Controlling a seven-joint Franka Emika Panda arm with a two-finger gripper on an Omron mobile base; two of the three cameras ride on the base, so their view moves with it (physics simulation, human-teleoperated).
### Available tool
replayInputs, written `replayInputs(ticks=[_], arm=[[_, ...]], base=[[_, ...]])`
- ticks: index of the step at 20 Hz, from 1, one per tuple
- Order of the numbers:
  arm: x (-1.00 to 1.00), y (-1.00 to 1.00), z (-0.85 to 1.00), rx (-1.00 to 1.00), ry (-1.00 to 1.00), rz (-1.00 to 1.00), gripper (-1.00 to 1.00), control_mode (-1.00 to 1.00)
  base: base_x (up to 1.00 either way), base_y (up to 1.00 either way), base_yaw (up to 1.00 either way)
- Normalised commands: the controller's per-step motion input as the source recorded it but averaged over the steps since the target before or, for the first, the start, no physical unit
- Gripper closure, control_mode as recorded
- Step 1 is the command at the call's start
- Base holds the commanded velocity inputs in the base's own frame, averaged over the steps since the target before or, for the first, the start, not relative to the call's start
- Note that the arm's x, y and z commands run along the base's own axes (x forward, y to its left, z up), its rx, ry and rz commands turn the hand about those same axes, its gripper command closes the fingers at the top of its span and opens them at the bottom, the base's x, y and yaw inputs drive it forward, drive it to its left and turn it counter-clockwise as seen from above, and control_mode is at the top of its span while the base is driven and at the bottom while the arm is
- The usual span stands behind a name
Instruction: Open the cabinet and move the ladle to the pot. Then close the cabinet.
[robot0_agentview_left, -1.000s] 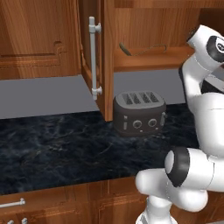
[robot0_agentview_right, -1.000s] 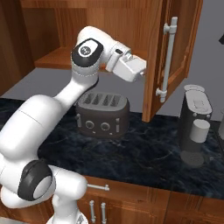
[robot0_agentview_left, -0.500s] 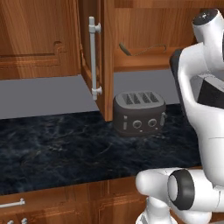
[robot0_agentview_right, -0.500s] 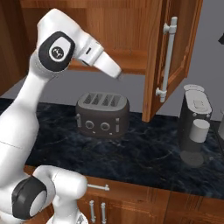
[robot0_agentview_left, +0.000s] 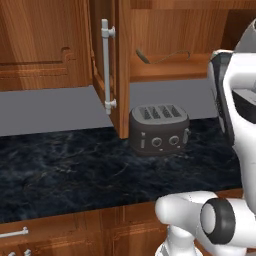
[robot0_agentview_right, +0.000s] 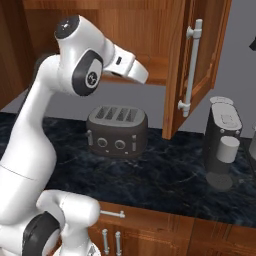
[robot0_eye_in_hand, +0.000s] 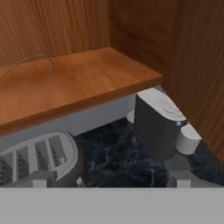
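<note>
Pincer (robot0_eye_in_hand: 109, 183): my jaws spread wide, empty, aimed at the shelf for a reach.
Ladle (robot0_agentview_left: 162, 57): lies on the cabinet (robot0_agentview_left: 165, 30) shelf, about 10 o'clock in my hand view.
Door (robot0_agentview_right: 197, 70): swung open, giving access.
Toaster (robot0_agentview_right: 116, 131): below the shelf.

The cabinet (robot0_agentview_right: 150, 30) is seen with its right door (robot0_agentview_right: 200, 65) swung open, a long silver handle (robot0_agentview_right: 191, 70) running down it. The arm (robot0_agentview_right: 80, 65) is raised before the shelf (robot0_agentview_right: 152, 70), its hand end held level with the shelf's front edge. A toaster (robot0_agentview_right: 116, 131) is set on the dark bench (robot0_agentview_right: 170, 185) near the back edge, and a coffee machine (robot0_agentview_right: 223, 142) with a white cup (robot0_agentview_right: 227, 149) is placed toward the right edge.
</note>
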Motion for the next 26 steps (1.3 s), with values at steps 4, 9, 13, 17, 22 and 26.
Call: replayInputs(ticks=[4,9,13,17,22,26], arm=[[0.77,0.16,0.00,0.08,-0.09,0.41,-1.00,-1.00],[0.82,0.10,0.03,0.01,-0.01,0.32,-1.00,-1.00],[0.61,0.04,0.11,0.00,0.00,0.25,-1.00,-1.00],[0.57,0.08,0.01,0.00,0.00,0.20,-1.00,-1.00],[0.57,0.06,0.00,0.00,0.00,0.16,-1.00,-1.00],[0.44,0.00,0.00,0.00,0.00,0.12,-1.00,-1.00]], base=[[0.00,0.00,0.00],[0.00,0.00,0.00],[0.00,0.00,0.00],[0.00,0.00,0.00],[0.00,0.00,0.00],[0.00,0.00,0.00]])
